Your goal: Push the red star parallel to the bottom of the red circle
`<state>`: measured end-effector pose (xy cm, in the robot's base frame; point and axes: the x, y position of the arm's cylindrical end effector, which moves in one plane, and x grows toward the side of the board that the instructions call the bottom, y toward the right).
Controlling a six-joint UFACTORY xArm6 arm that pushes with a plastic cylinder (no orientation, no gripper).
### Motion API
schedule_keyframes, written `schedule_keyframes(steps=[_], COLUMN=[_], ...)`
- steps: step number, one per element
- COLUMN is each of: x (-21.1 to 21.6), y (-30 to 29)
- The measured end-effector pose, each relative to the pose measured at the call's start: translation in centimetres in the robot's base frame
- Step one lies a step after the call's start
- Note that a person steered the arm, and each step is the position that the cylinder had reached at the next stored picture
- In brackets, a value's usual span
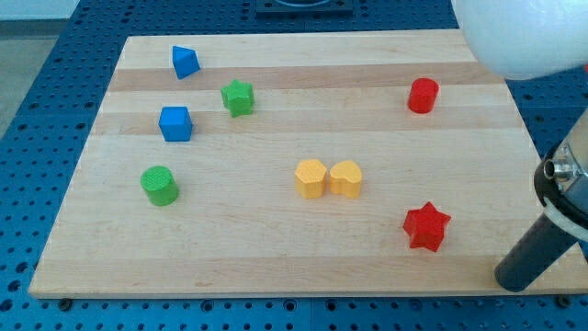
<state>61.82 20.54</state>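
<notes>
The red star [426, 226] lies on the wooden board [276, 257] at the view's lower right. The red circle [423, 95], a short cylinder, stands near the view's upper right, almost straight above the star. My tip [514, 279] is the lower end of the dark rod at the view's bottom right, near the board's right corner. It is to the right of the star and a little lower, apart from it.
Two yellow blocks [329, 178] sit side by side mid-board. A green cylinder [160, 185], a blue cube [175, 123], a blue block [185, 62] and a green star [238, 97] are at the left. A white blurred body [524, 37] covers the top right corner.
</notes>
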Motion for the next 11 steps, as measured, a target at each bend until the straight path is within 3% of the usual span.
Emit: schedule_keyframes(steps=[3, 8, 11], x=[-0.6, -2.7, -10.1], y=[-9.5, -7.9, -7.9])
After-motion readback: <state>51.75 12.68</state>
